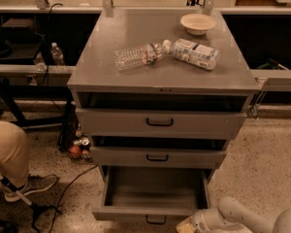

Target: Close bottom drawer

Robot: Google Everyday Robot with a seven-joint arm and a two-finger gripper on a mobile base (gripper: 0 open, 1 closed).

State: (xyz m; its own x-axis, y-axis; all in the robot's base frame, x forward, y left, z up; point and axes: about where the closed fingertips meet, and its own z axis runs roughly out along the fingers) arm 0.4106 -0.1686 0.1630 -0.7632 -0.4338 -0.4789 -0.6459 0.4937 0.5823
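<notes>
Lab-like workroom: metal cabinet (136, 76), floor cables (76, 179), speckled floor (264, 169), robot pincer (185, 225) low beside the bottom drawer (155, 194).

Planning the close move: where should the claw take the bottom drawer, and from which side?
Take the small black handle centred on the bottom drawer front, coming straight from the front. The drawer stands pulled far out, so a centred push along its slides likely won't skew it. The claw sits low, just right of the handle.

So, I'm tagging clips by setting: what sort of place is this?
Probably a lab or workshop: grey metal cabinet, bottom drawer pulled out, cables on a speckled floor. The gripper is low beside that drawer's front corner.
</notes>
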